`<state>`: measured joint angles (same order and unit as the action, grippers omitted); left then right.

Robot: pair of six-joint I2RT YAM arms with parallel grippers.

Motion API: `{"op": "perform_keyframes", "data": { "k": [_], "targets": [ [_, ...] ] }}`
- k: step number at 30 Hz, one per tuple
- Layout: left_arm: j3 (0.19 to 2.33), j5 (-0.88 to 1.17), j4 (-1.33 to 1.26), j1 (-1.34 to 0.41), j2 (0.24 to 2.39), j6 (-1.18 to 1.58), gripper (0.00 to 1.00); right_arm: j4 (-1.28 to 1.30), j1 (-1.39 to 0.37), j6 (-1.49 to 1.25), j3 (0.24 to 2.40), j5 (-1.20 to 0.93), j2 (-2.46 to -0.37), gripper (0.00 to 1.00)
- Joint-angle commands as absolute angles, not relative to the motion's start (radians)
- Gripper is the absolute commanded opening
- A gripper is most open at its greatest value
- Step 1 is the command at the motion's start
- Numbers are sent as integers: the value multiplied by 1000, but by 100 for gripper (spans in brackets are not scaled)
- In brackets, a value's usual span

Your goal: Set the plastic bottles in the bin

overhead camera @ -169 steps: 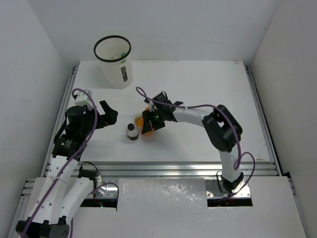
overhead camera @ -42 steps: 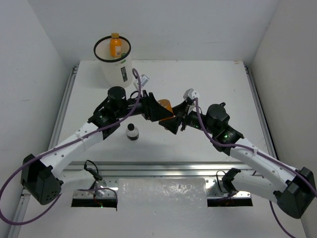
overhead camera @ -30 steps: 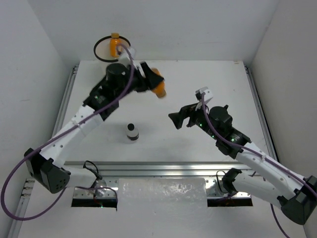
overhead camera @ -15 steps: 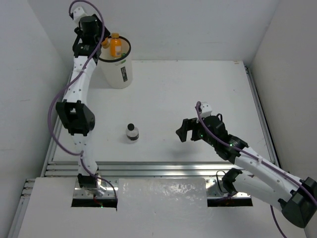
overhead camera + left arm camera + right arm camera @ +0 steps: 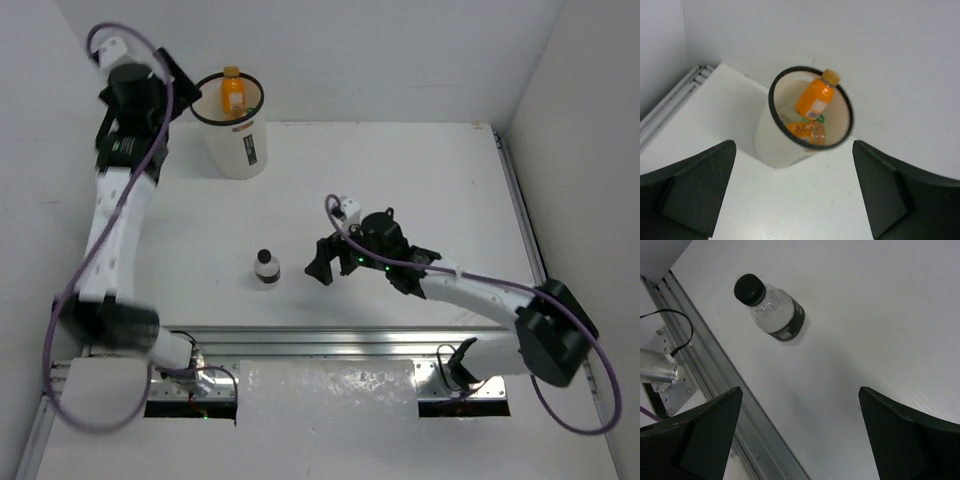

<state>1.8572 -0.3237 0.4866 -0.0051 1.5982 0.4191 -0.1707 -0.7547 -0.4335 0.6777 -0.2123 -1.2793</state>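
Shifted since half a second back: left end effector (image 5: 793, 150), off the bin (image 5: 236, 145) mouth to a spot high and just left of it; right end effector (image 5: 322, 262), leftward to just right of the small bottle (image 5: 266, 266). Both with fingers spread wide, gripping nothing.

Bin upright in the far-left corner of the bench (image 5: 420, 180), close to the far and left edges, mouth up. Inside: orange bottle (image 5: 815, 97), long axis steeply tilted, cap up and poking above the black rim, leaning on the far wall. Second orange bottle (image 5: 809, 132) lower down, axis hard to tell.

Small bottle left of centre, toward the near edge, standing upright, dark cap up, long axis vertical. Apart from the right end effector, ahead of its fingers in the wrist view, not between them. Bare white bench on every side of it; rail (image 5: 707, 352) along the near edge close by. Right half of bench open out to the right edge.
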Motion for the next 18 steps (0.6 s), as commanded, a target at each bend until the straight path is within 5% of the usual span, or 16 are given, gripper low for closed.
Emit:
{"op": "perform_keyframes", "data": {
  "k": [1,4,12,14,16,18],
  "targets": [
    [1558,-313,445,0,1230,455,100,-321,-822,-335,837,-246,-1435,99],
    [1155,-180,396,-2,879,459,100,-264,-879,-290,984,-170,-1647,99],
    [861,-80,416,0,644,347,100,-249,-953,-291,1204,-90,-1914,92],
    [833,-37,411,0,637,333,100,-245,-957,-301,1227,-71,-1948,67],
    [824,35,391,-2,655,308,100,-271,-957,-320,1189,-51,-1901,25],
    [824,131,371,-8,689,288,100,-229,-954,-346,1170,-40,-1844,19]
  ]
}}
